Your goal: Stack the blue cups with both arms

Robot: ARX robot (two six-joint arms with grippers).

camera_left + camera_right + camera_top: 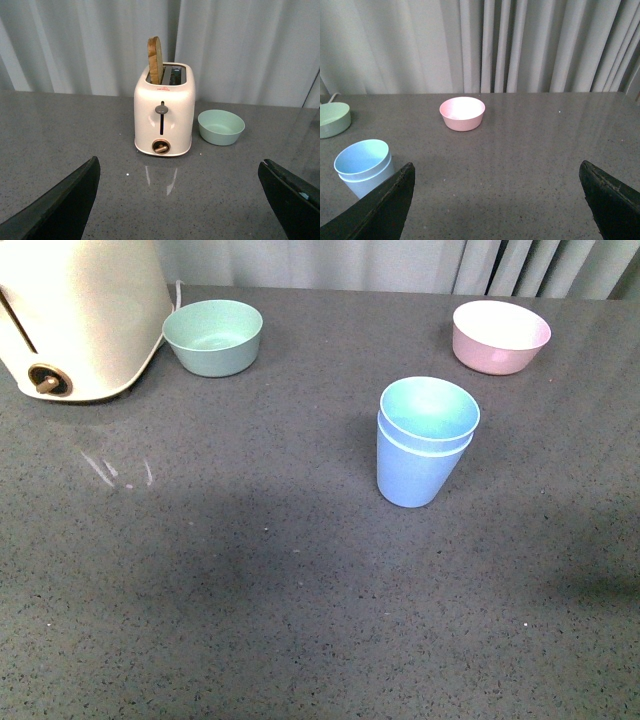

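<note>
From my body camera, neither of my arms shows. The two light blue tapered plastic cups [424, 445] stand nested, one inside the other, upright near the middle of the dark grey speckled table [250, 600]. A pale green round bowl [213, 336] sits far back on the left, just beside a cream toaster [75, 315] at the left edge. A pink round bowl [500, 336] sits far back on the right, well apart from the cups.

At my left wrist, my left gripper [182, 202] is spread wide with nothing between its dark fingers [62, 205]. Ahead stand the toaster [165, 115], a slice of bread [155, 60] rising from one slot, and the green bowl [221, 127] near it.

At my right wrist, my right gripper [500, 202] is likewise spread and empty. The stacked cups [362, 165] stand just beside one finger [380, 210], partly hidden by it. The pink bowl [462, 113] lies further off, before grey curtains [520, 45].
</note>
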